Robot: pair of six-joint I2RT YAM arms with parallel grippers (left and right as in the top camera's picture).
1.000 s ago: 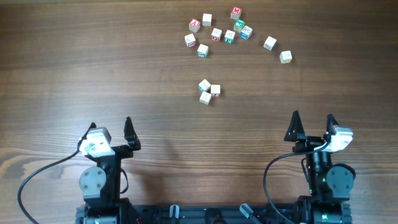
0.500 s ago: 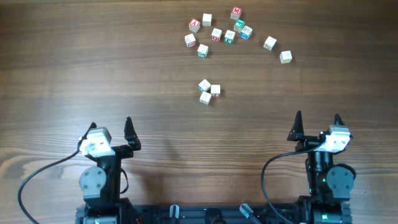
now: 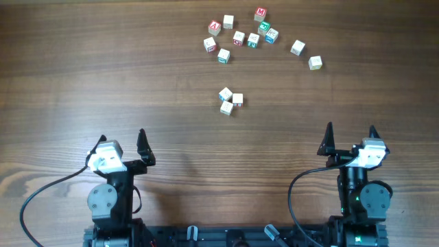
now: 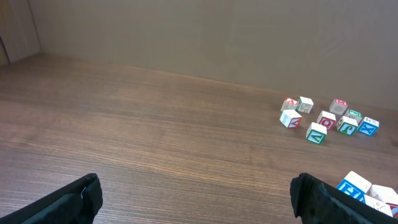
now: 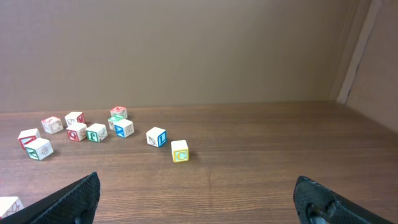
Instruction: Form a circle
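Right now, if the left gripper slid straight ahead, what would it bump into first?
Probably nothing: the left gripper faces bare table up to the back wall. The three close cubes and the scattered cubes sit off to its right.

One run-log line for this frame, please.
left gripper: open, empty | right gripper: open, empty | three-cube group: mid-table, no ring | loose cubes: far side
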